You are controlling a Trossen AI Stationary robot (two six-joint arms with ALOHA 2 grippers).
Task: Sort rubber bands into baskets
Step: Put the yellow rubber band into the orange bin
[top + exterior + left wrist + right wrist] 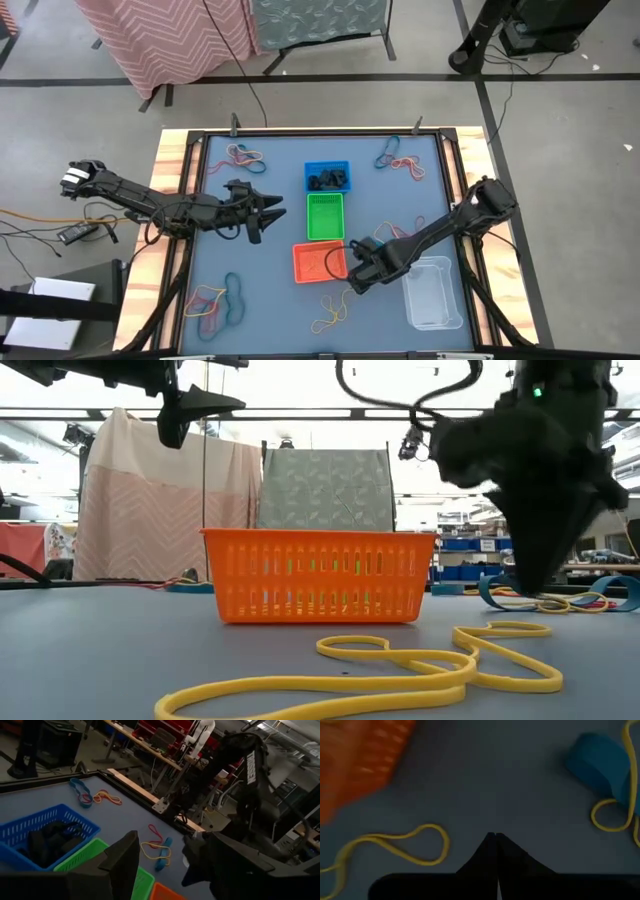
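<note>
Rubber bands lie scattered in clusters across the table: a red and yellow bunch (243, 156) near the far left corner, a teal and red bunch (398, 157) near the far right corner, a teal, yellow and red heap (217, 300) by the near left corner, and a yellow band (330, 314) close to the near edge, sprawled large in front of the low camera. Down the table's middle run the three small baskets: blue basket (328, 177) farthest, holding chunky black objects, then green basket (325, 216), then orange basket (319, 263) nearest. The clear tub (433, 292) sits toward the near right corner. The right tool (355, 284) is down at the table between the orange basket and the tub, its fingers (496, 851) pressed together with nothing between them, yellow band just beside. The left tool (272, 210) hangs above the table left of the green basket, fingers (120, 862) spread wide, carrying nothing.
</note>
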